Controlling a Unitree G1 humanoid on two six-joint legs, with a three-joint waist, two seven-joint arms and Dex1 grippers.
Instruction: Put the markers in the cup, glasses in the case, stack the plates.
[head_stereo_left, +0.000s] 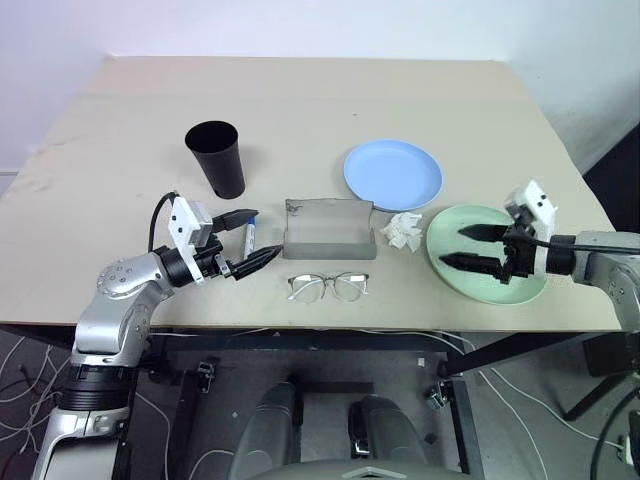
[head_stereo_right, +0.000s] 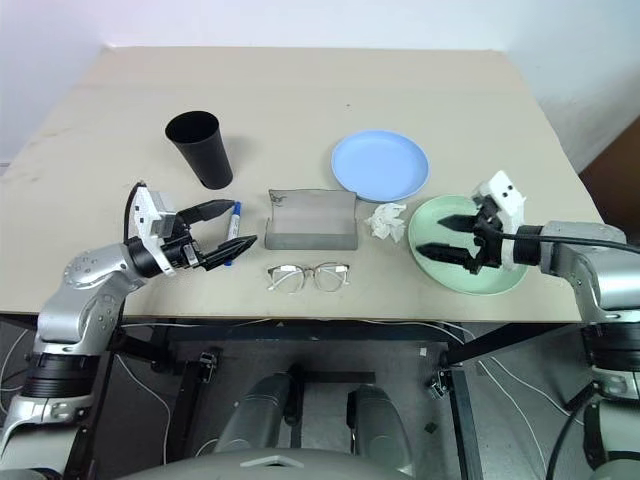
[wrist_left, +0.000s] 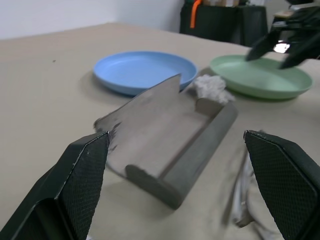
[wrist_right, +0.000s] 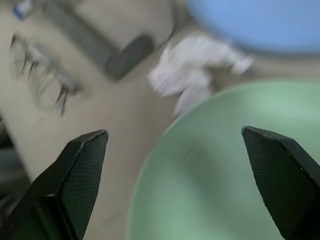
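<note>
My left gripper (head_stereo_left: 248, 238) is open just left of the grey case (head_stereo_left: 329, 228), which lies open. The blue-capped white marker (head_stereo_left: 250, 238) lies on the table in the gap between that gripper's spread fingers, not gripped. The black cup (head_stereo_left: 215, 158) stands upright behind the gripper. The wire-framed glasses (head_stereo_left: 327, 286) rest in front of the case near the table's front edge. My right gripper (head_stereo_left: 470, 248) is open over the mint green plate (head_stereo_left: 500, 285) at the right. The light blue plate (head_stereo_left: 393, 174) sits behind it, apart from the green one.
A crumpled white tissue (head_stereo_left: 405, 230) lies between the case, the blue plate and the green plate. The table's front edge (head_stereo_left: 330, 325) runs close below the glasses and the green plate. The tabletop beyond the black cup and the blue plate is bare wood.
</note>
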